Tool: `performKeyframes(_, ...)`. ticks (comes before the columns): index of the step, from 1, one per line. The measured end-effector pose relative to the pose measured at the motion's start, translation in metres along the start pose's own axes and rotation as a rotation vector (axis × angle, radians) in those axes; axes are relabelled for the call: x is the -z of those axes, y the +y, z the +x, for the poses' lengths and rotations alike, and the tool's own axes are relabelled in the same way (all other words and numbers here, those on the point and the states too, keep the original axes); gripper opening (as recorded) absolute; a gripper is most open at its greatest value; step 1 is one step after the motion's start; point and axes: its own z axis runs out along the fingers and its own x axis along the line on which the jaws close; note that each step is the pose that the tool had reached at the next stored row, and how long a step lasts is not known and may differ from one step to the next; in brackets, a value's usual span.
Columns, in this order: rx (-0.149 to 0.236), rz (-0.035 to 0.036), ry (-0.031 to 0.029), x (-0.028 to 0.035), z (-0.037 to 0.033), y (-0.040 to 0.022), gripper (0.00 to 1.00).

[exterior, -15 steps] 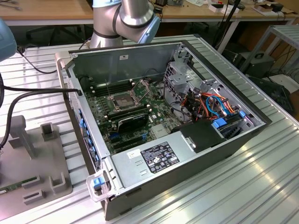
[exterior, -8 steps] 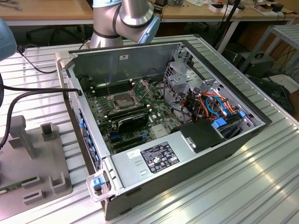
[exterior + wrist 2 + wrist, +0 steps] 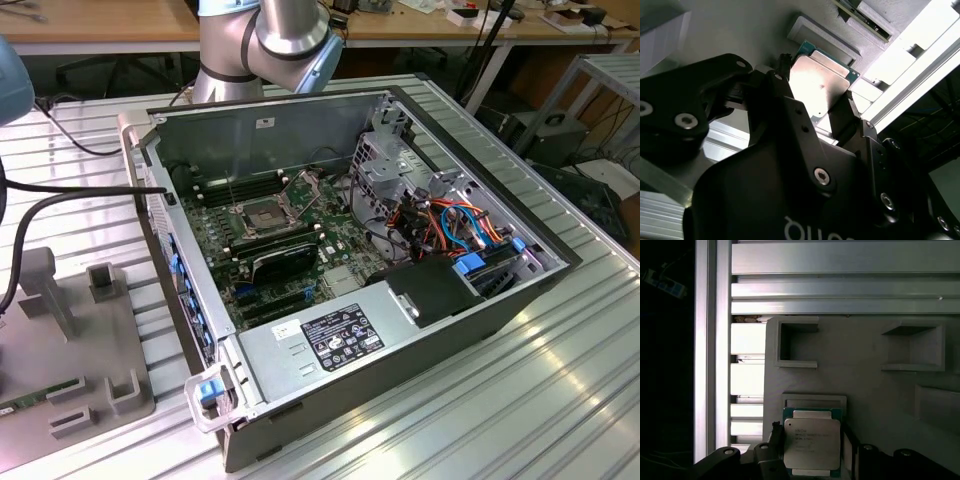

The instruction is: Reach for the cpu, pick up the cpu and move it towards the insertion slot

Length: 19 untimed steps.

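Observation:
The cpu [image 3: 812,442] is a flat silvery square on a green backing, and it sits just over the grey fixture plate [image 3: 865,385], next to a low raised rim. My gripper [image 3: 812,440] is shut on it, with one dark finger against each side edge. The second wrist view shows the same grip: the cpu [image 3: 817,87] is pinched between the black fingers [image 3: 782,80] of the gripper [image 3: 815,90]. I cannot tell whether the chip is lifted off the plate. In the exterior view the insertion slot [image 3: 262,215] lies inside the open computer case [image 3: 470,320], its hinged metal plate raised.
The grey fixture [image 3: 70,330] with upright blocks lies at the exterior view's left, beside the case. The arm's base [image 3: 260,40] stands behind the case. Black cables [image 3: 60,195] run across the ribbed aluminium table [image 3: 540,400]. The case holds memory slots, a drive cage and bundled wires.

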Motion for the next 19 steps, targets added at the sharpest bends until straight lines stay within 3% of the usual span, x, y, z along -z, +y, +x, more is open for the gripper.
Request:
performKeyframes(11, 0.0, 0.0004, 0.0005, 0.002, 0.0001, 0.0, 0.55)
performKeyframes(15, 0.0, 0.0, -0.0001, 0.0148, 0.0005, 0.0006, 0.55)
performKeyframes(19, 0.0, -0.0001, -0.0001, 0.0328, 0.0012, 0.0013, 0.55)
